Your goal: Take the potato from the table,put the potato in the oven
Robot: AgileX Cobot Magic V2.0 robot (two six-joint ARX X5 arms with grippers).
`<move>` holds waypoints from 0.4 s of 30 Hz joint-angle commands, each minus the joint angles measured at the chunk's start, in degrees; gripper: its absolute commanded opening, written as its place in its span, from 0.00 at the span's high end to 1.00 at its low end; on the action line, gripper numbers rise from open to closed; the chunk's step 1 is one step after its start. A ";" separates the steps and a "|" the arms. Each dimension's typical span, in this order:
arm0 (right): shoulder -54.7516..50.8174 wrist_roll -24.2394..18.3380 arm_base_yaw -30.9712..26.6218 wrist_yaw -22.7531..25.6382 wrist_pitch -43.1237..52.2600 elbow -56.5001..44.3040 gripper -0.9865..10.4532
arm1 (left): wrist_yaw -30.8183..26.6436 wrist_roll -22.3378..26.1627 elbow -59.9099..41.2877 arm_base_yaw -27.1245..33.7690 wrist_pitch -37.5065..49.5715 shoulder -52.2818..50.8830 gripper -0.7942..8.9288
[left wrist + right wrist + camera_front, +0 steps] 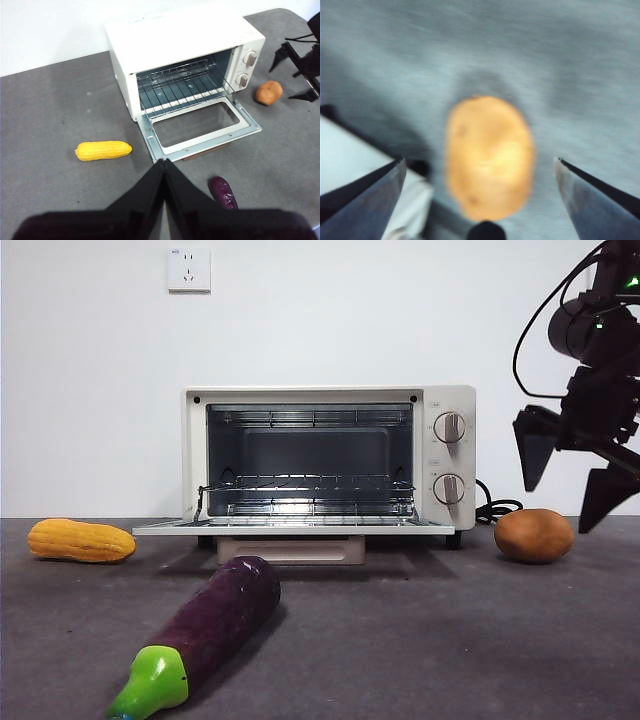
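- The counter (pixel 450 640), a dark grey matte surface, is seen carrying everything; in the left wrist view it is shown from above, while in the front view it is seen almost edge-on.
- The oven (pixel 330 465) is placed at the middle of the counter with its door (pixel 200 125) folded down flat and the wire rack (pixel 305 490) exposed inside. Its two knobs are seen on the side nearest the potato. The glass pane of the lowered door is shown only in the left wrist view; in the front view the door is reduced to a thin edge.
- The right gripper (pixel 565 480) is held above and just to the outer side of the potato, apart from it. Its jaws are spread wide and nothing is held or touched. In the right wrist view the potato is framed between the two jaw tips, with clear gaps on both sides.
- The left gripper (pixel 164 167) is held high over the counter in front of the oven door; its jaws are pressed together and nothing is gripped.
- The eggplant (pixel 210 625) is laid in front of the oven, green stem end toward the front camera.
- The corn cob (pixel 80 540) is laid on the far side of the oven from the potato.
- The potato (pixel 534 535) is rested on the counter beside the oven's knob side, near the black cord (pixel 495 508). In the front view its long axis is seen lying level and crosswise. In the blurred right wrist view (pixel 490 157) the long axis is lined up between the jaws, across their closing direction.
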 commanded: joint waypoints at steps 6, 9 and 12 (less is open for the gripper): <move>3.56 0.57 0.42 0.20 0.59 -0.07 0.47 | -0.35 -0.44 -0.02 -0.11 0.26 -0.13 0.92; 4.17 1.31 0.42 0.24 1.38 -0.07 0.47 | -0.44 -0.42 -0.02 -0.11 0.26 -0.13 0.92; 4.94 1.70 0.42 0.24 2.43 -0.07 0.47 | -1.66 -0.42 -0.02 -0.11 0.26 -0.13 0.92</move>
